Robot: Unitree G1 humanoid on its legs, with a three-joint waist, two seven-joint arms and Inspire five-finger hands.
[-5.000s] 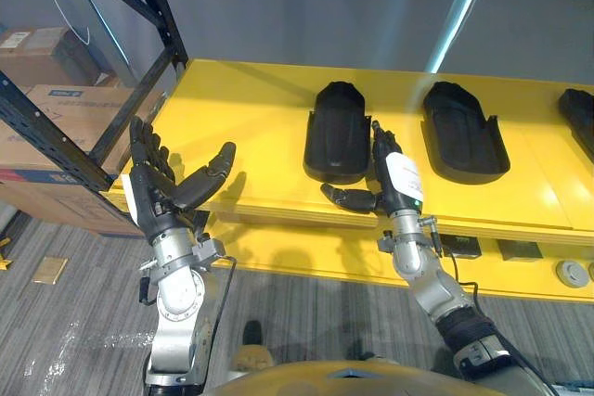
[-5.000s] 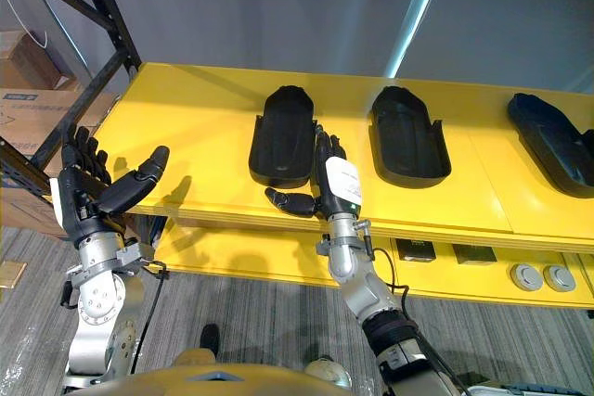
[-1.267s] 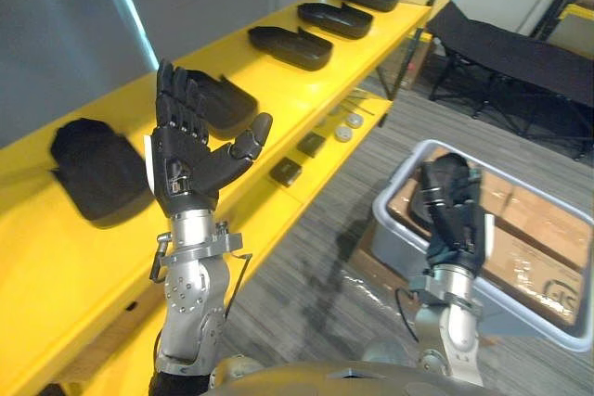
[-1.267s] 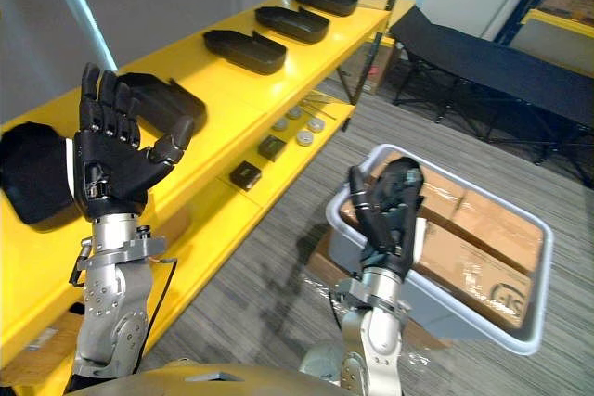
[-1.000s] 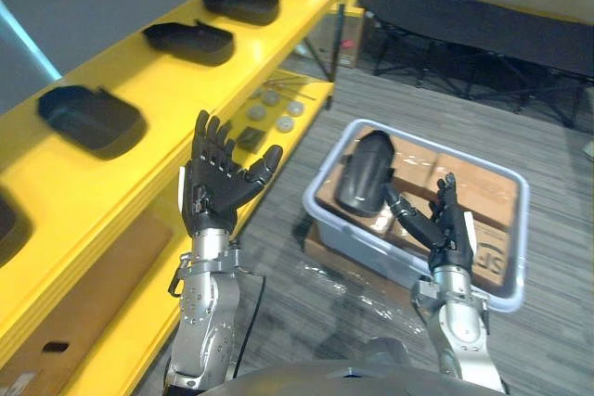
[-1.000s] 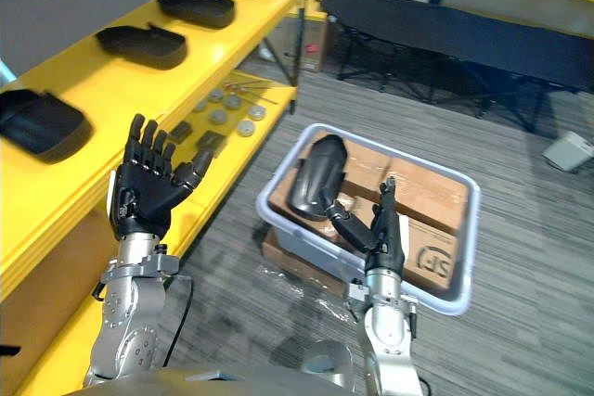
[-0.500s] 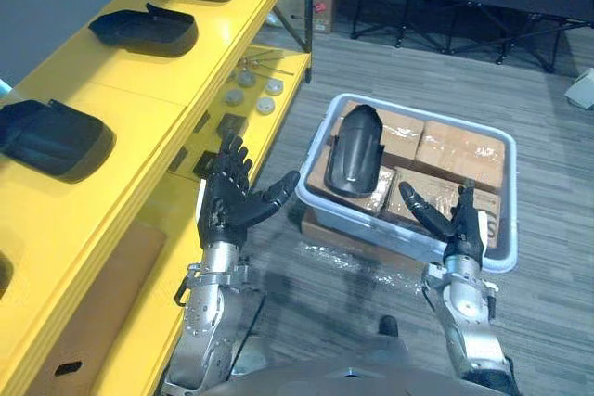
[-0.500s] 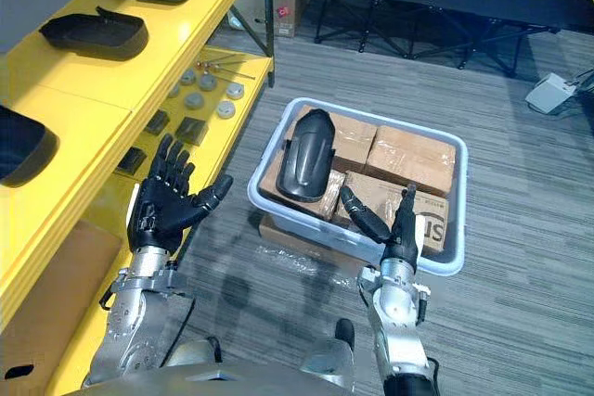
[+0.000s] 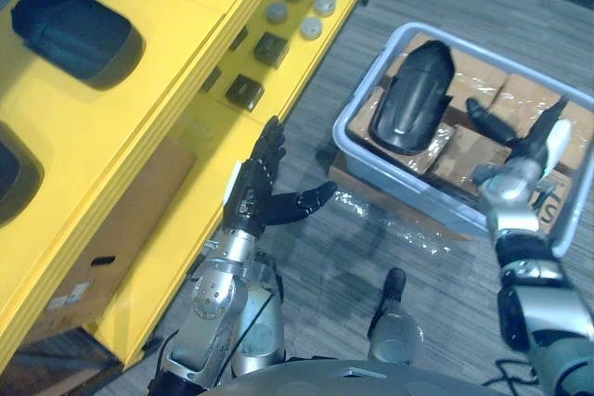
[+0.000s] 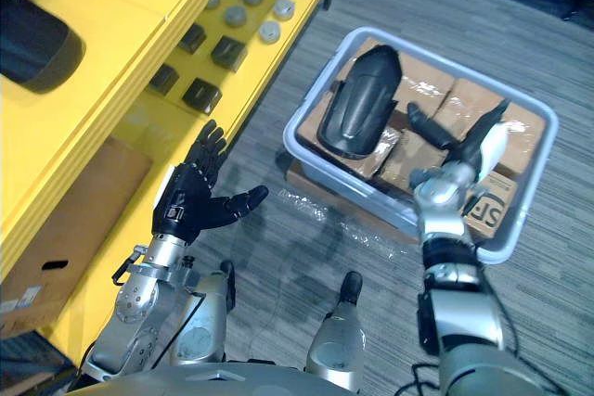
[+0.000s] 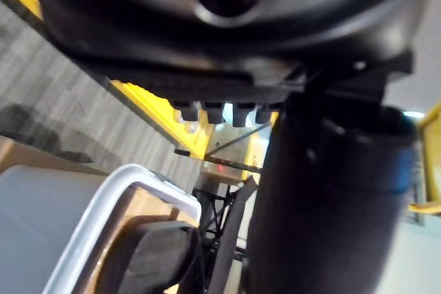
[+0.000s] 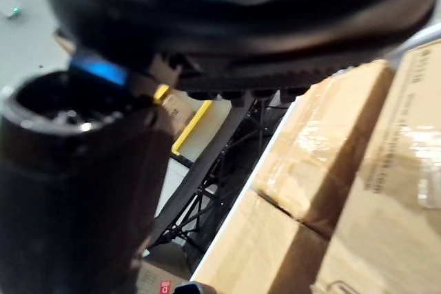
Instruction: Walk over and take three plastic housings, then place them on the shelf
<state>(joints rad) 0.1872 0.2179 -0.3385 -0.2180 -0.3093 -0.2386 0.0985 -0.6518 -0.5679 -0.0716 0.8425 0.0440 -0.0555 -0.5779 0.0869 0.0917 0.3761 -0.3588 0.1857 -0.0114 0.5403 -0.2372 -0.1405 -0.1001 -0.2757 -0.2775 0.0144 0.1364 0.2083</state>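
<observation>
A black plastic housing (image 9: pixel 408 99) lies hollow side down on the cardboard boxes (image 9: pixel 520 99) inside a grey bin (image 9: pixel 371 71) on the floor. My right hand (image 9: pixel 524 155) hovers open over the bin's boxes, just right of that housing and apart from it. My left hand (image 9: pixel 251 206) is open and holds nothing, above the floor between the yellow shelf (image 9: pixel 139 108) and the bin. Two more black housings (image 9: pixel 74 30) rest on the shelf's top level at the left. The left wrist view shows the bin's rim (image 11: pixel 131 191) and the housing (image 11: pixel 158 259).
The shelf's lower level carries round discs (image 9: pixel 297 11) and small black blocks (image 9: pixel 246 90). A cardboard box (image 9: pixel 111 229) sits under the shelf. Clear plastic wrap (image 9: pixel 390 220) lies on the grey carpet in front of the bin.
The camera has tilted down and come closer to the bin. My right hand has reached farther out over the boxes beside the housing. The left hand remains open.
</observation>
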